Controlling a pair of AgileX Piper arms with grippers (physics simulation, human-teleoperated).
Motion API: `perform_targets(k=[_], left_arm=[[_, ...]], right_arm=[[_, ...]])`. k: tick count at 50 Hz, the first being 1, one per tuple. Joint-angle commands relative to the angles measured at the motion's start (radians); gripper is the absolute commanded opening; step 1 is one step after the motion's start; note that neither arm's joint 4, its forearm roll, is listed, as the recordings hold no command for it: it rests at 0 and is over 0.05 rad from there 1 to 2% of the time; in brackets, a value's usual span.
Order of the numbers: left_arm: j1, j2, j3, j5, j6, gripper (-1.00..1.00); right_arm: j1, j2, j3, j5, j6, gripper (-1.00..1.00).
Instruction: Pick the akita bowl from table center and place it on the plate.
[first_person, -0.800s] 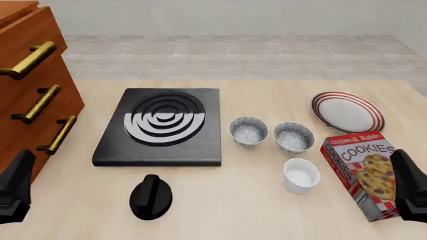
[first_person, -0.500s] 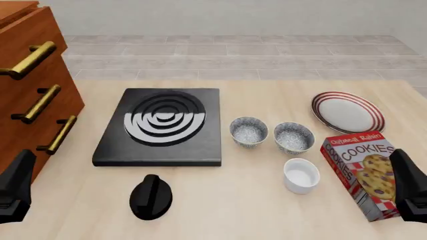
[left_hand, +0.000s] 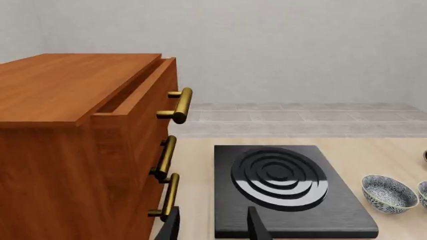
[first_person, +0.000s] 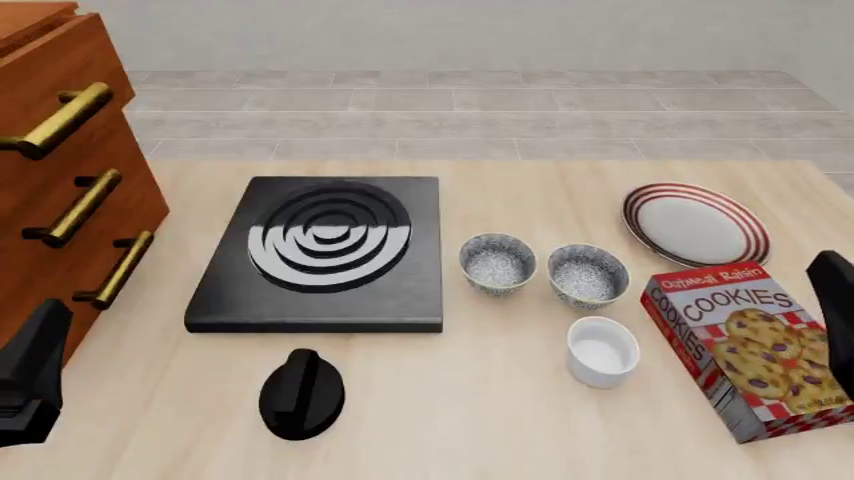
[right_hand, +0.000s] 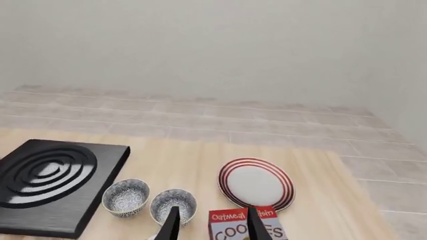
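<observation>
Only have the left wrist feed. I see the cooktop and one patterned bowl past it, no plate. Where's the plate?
Observer: The plate is at the far right of the table, beyond the cookie box. Nothing is on it.
Operator: Only one bowl to pick from?
Observer: No, two look-alikes stand side by side: the left bowl by the stove, and the right bowl nearer the plate.
Operator: Right arm status?
Observer: The right claw is open and empty, at the table's right edge.
</observation>
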Motion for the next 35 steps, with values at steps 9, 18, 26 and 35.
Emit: perform_targets(k=[9, 18, 26, 35], left_arm=[[0.000, 0.000, 0.000, 0.000, 0.000, 1.00], [0.000, 0.000, 0.000, 0.000, 0.000, 1.00], [0.000, 0.000, 0.000, 0.000, 0.000, 1.00], [0.000, 0.000, 0.000, 0.000, 0.000, 1.00]], right_arm=[[0.137, 0.170, -0.157, 0.040, -0.097, 1.00], [0.262, 0.393, -0.136, -0.052, -0.178, 1.00], [0.259, 0.450, -0.192, -0.056, -0.201, 1.00], [0.289, 0.489, -0.180, -0.066, -0.207, 1.00]])
